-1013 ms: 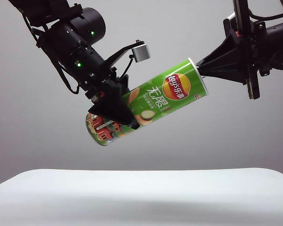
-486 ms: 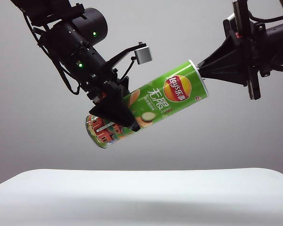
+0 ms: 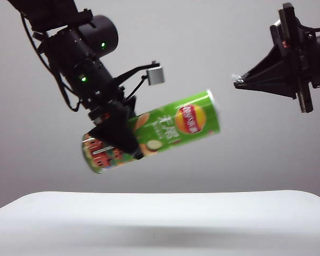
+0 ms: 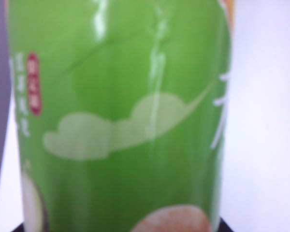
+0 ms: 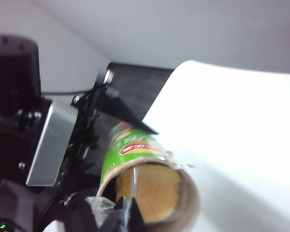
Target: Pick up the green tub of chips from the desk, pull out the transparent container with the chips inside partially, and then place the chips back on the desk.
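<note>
The tub of chips hangs well above the table, tilted, with its open end up toward the right and its other end lower at the left. The left pincer holds it across the lower part, on the left side of the scene. The right pincer sits apart from the tub, up and to the right of the open end, tips together; from there the chips show inside the tub's mouth.
</note>
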`<state>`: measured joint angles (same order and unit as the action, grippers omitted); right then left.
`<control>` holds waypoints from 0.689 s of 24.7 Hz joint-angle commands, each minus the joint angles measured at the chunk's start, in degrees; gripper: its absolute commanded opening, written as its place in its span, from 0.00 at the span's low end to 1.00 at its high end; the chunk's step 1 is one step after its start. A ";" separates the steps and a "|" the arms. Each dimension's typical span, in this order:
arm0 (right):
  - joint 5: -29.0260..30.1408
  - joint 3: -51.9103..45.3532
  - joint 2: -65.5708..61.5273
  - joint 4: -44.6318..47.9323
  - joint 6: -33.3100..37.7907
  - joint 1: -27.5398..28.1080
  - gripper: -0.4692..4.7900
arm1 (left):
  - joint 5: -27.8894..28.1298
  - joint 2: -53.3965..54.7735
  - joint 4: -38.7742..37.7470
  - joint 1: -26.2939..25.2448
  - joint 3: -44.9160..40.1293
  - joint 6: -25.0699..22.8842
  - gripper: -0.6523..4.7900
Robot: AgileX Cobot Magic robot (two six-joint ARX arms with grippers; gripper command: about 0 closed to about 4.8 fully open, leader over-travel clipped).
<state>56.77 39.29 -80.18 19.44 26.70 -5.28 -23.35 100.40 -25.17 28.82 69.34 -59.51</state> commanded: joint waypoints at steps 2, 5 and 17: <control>0.57 0.24 0.24 0.22 -1.07 0.07 0.08 | -0.63 -0.28 0.46 0.33 0.33 -0.04 0.71; 0.61 0.24 0.24 0.02 -1.03 0.02 0.08 | -0.76 -0.28 0.96 0.33 0.35 -0.04 0.67; 0.83 0.24 0.24 -7.58 -4.24 -1.70 0.27 | -0.94 -0.28 1.27 0.35 0.35 -0.04 0.67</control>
<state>57.04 39.27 -80.18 11.35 23.16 -6.70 -22.94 100.42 -24.99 29.08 69.36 -59.51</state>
